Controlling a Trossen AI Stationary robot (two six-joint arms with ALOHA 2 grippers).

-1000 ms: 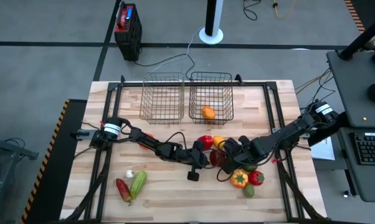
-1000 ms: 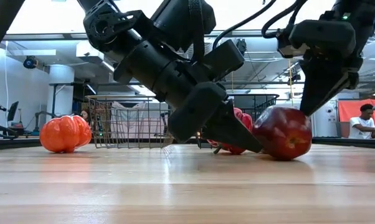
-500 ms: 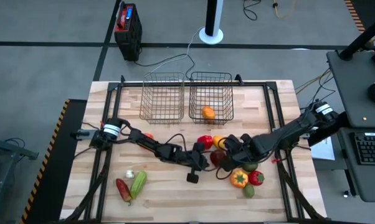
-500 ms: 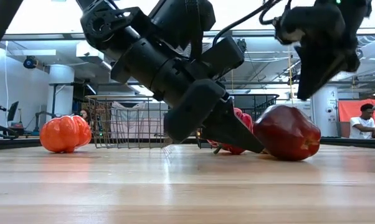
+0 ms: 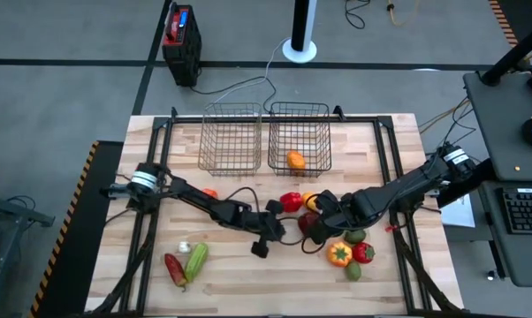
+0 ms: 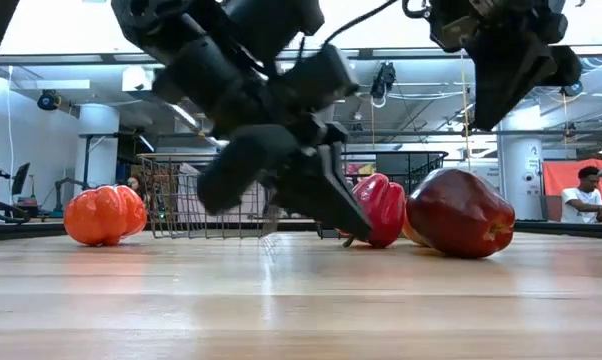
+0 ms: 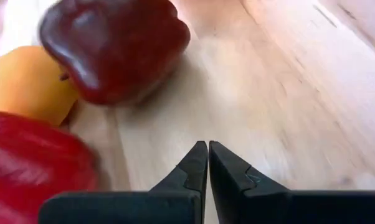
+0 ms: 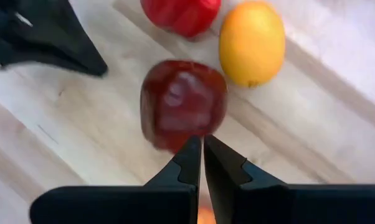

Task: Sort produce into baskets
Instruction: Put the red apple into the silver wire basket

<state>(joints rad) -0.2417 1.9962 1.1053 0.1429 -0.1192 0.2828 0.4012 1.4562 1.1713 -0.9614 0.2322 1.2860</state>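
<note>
Produce is mostly loose mid-desk: dark red pepper point(image 5: 308, 223) lies between left pincer point(image 5: 260, 250) and right pincer point(image 5: 313, 231), both fully closed and holding nothing, with a red pepper point(image 5: 290, 200) and yellow fruit point(image 5: 311, 201) just behind. Only one orange piece point(image 5: 295, 160) sits in the right basket point(image 5: 299, 112), left basket point(image 5: 230, 113) bare, so sorting is early (my read); next move needs a pincer opened and set over the dark pepper. Desk point(image 5: 381, 146) is pale wood planks; beyond it, grey floor, a black-and-red box point(image 5: 180, 35), and a seated person point(image 6: 584, 197) far back.
</note>
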